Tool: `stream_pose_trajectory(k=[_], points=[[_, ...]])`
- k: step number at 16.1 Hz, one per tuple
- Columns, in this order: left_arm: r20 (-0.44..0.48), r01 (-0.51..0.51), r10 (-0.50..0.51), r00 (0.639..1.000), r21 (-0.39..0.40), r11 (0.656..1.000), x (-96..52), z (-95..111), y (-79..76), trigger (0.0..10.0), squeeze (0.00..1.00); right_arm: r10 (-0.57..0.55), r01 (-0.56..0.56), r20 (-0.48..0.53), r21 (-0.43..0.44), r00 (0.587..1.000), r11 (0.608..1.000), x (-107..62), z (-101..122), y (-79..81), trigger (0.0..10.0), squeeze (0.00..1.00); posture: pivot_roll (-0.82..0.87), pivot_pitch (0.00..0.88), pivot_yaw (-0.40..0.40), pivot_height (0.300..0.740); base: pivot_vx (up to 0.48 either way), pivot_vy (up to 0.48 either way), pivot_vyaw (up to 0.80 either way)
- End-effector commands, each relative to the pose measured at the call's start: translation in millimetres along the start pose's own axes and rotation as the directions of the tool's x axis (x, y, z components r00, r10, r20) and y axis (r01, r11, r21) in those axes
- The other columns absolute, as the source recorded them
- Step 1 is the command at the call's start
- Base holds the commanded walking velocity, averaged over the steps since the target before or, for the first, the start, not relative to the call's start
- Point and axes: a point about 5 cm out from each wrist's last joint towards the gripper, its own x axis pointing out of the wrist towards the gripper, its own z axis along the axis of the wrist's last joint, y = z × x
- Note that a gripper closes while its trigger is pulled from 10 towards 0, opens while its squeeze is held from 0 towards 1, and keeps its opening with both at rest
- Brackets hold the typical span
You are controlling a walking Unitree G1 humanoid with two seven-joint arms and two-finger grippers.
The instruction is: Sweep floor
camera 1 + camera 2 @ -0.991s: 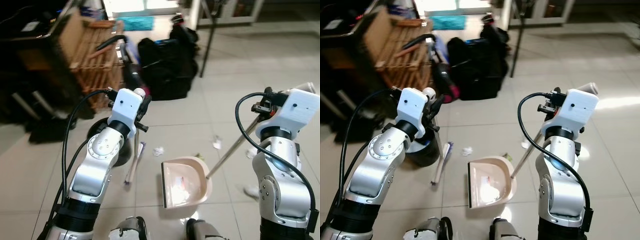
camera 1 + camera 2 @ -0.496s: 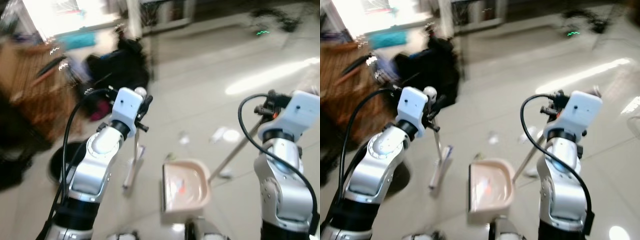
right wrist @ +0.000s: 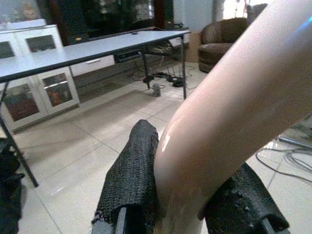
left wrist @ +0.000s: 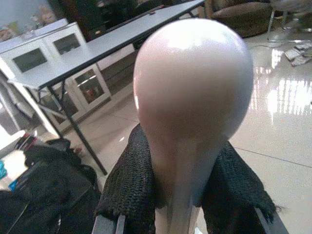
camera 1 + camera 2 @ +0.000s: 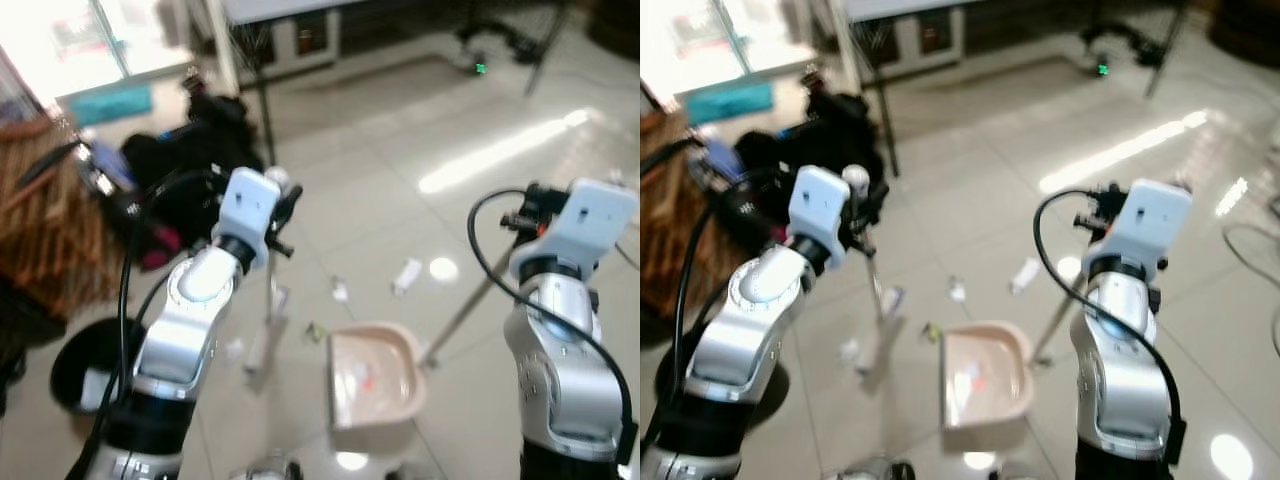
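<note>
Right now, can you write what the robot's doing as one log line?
left gripper: shut on broom handle | right gripper: shut on dustpan handle | dustpan: on floor | paper scraps: unswept

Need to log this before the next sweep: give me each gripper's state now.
Left gripper: closed on the broom handle.
Right gripper: closed on the dustpan handle.

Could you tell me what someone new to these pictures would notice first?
Probably the pink dustpan on the tiled floor between the arms, its long handle held by the right gripper. Beside it the left gripper clamps the broom handle, with paper scraps scattered just beyond the pan.
</note>
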Motion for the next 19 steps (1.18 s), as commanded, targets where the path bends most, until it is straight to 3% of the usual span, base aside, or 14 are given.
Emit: stream_pose_trajectory(k=[1,11,13,19], points=[[0.039,0.004,-0.004,0.999,0.009,1.000,0.1,8.1,-1.6,10.0,0.00,-0.012,0.012,0.011,-0.004,1.000,1.000,0.4,3.5,-3.2,10.0,0.00,-0.06,0.094,0.047,0.740,0.281,0.000,0.00],[0.016,-0.027,0.027,0.999,-0.027,0.999,-0.3,1.6,3.0,10.0,0.00,0.017,-0.017,-0.005,-0.006,1.000,1.000,1.7,0.9,2.3,10.0,0.00,-0.06,0.093,0.028,0.740,0.281,0.000,0.00],[-0.018,-0.047,0.047,0.999,-0.028,0.998,-10.0,-8.7,3.8,10.0,0.00,0.106,-0.110,-0.049,-0.084,0.993,0.990,1.7,-7.6,14.6,10.0,0.00,-0.05,0.099,0.004,0.740,0.304,0.000,0.00],[-0.069,-0.058,0.058,0.996,0.002,0.998,-28.0,-21.0,8.1,10.0,0.00,0.107,-0.109,-0.102,-0.017,0.989,0.994,-0.7,-22.3,19.4,10.0,0.00,-0.02,0.109,0.003,0.740,0.307,0.000,0.25]])
